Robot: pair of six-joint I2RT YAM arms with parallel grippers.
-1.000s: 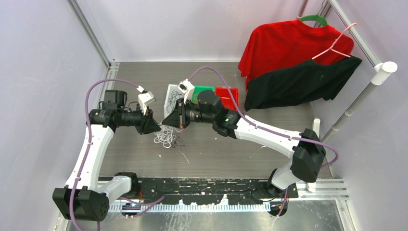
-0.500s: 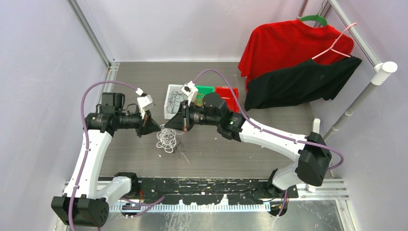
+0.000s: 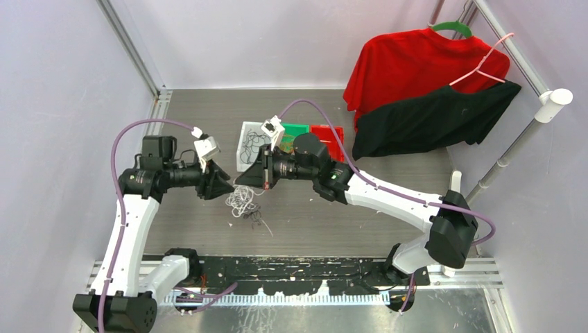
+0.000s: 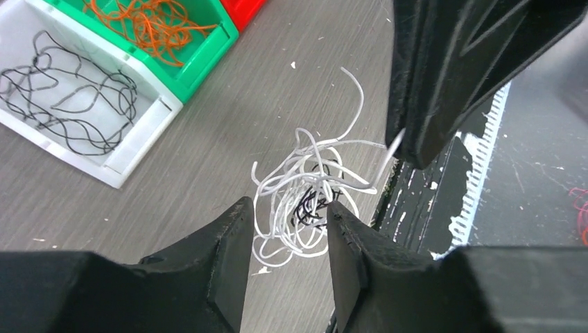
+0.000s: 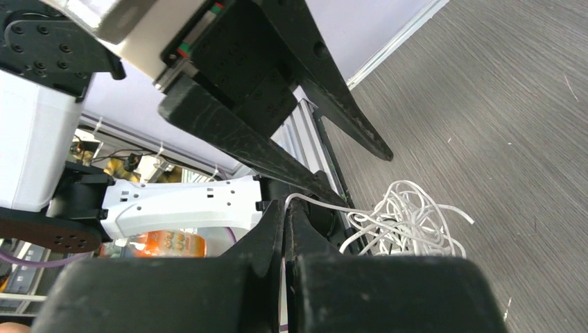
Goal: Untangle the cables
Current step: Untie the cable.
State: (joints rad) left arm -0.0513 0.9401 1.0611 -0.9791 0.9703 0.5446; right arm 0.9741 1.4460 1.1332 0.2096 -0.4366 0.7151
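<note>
1. Left arm, white links w/ black joints (image 3: 130,229): base at near-left bench corner. Main link rises away from base to the elbow. Forearm is horiz., pointing right toward bench centre.
2. Left end effector, black, two-finger (image 4: 288,211): fingers spread, gripping nothing. Tips are well above the bench, just left of the tangle, which shows through the gap in the left wrist view.
3. Right arm, white links w/ black joints (image 3: 388,198): base at near-right. Long link reaches diag. left and away. Wrist is horiz., pointing left.
4. Right end effector, black, two-finger (image 5: 283,208): fingers pressed together, pinching one white strand (image 4: 390,154) at the tips. Faces the left end effector tip to tip, near but apart.
5. Tangle of thin white and black cords (image 3: 243,202): loose heap at bench centre, below and between both end effectors. Mostly white loops, black ones in the middle. The pinched strand runs from the heap up to the right tips.
6. Grey wood-grain bench (image 3: 312,222): carries items 5 and 7–9.
7. White rectangular plastic bin (image 4: 132,156): beyond the tangle, apart from it. Holds thin black cords (image 4: 69,104).
8. Green plastic bin (image 4: 197,66): against the white bin's side. Holds thin orange cords (image 4: 152,24).
9. Red plastic bin (image 3: 326,133): beside the green one, contents not discernible.
</note>
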